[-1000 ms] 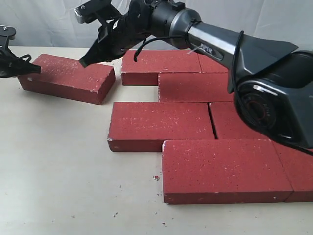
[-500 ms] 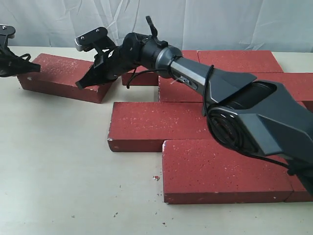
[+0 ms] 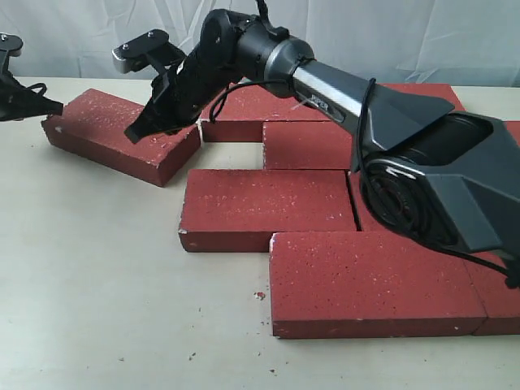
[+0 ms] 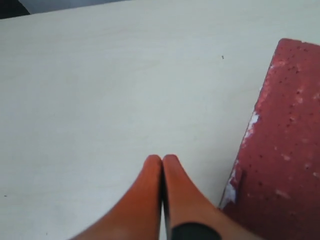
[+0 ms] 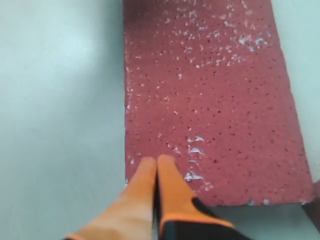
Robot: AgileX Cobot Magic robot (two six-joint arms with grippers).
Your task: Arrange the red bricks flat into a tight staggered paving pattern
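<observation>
One loose red brick lies flat and askew at the back left, apart from the laid red bricks. My right gripper reaches across the middle, shut, with its tips on the top of that brick near its front long edge. In the right wrist view the shut orange fingertips rest at the brick's corner region. My left gripper is shut just off the brick's left end. The left wrist view shows its tips over bare table beside the brick's chipped edge.
Laid bricks form staggered rows: a back brick, a second-row brick, and a front brick. The right arm's base hides bricks on the right. A pale table and a white cloth backdrop surround them.
The right gripper came down from above onto the loose brick. The brick has shifted a little to the right and turned slightly. The left gripper barely moved.
</observation>
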